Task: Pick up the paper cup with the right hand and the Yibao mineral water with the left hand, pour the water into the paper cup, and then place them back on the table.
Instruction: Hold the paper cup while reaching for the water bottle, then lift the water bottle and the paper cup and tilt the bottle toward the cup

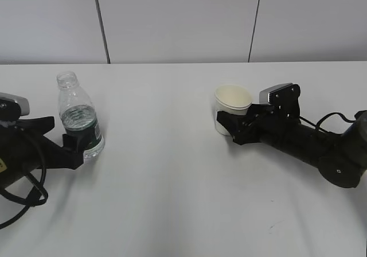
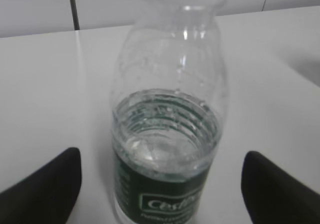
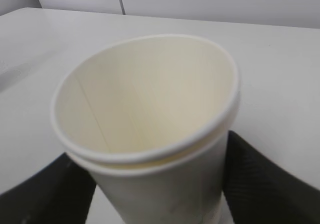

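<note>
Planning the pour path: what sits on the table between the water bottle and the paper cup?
Nothing: in the exterior view only bare white table lies between the Yibao mineral water and the paper cup.

one bottle [image 1: 79, 119], one paper cup [image 1: 232, 106], two claws

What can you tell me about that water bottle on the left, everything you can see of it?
The Yibao mineral water is a small clear plastic bottle, standing upright on the white table at the left. Its threaded neck has no cap. A dark green label with white lettering wraps the lower part, and clear water fills it roughly halfway, with droplets on the wall above. The left gripper has its black jaws open just short of the lower body.
</note>
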Robot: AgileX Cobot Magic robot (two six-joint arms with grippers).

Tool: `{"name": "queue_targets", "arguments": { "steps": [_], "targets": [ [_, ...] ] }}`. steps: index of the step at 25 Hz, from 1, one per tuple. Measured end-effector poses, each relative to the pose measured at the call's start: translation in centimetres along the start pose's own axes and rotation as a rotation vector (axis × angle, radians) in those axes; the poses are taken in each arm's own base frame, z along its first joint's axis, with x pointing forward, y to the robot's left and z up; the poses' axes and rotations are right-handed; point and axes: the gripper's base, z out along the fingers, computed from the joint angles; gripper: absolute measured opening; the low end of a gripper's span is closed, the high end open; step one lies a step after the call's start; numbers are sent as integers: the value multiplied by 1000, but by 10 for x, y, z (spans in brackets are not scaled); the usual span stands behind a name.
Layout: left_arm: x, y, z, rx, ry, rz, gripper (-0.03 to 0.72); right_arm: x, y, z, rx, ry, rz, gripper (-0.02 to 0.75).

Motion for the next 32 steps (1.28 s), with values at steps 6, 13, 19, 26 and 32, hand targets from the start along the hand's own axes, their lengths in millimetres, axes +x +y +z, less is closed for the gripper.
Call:
{"name": "queue_targets", "arguments": {
  "steps": [6, 13, 19, 26, 32],
  "targets": [
    [4, 6, 25, 0, -6, 1, 592, 0, 0, 0, 0, 0, 0, 566],
    [11, 11, 48, 2, -6, 3, 583, 0, 0, 0, 0, 0, 0, 566],
    [13, 10, 50, 16, 1, 7, 455, 0, 0, 0, 0, 0, 0, 565],
    [14, 8, 50, 36, 1, 16, 412, 0, 0, 0, 0, 0, 0, 564],
    [14, 8, 50, 39, 1, 18, 411, 0, 0, 0, 0, 0, 0, 525]
  ]
}}
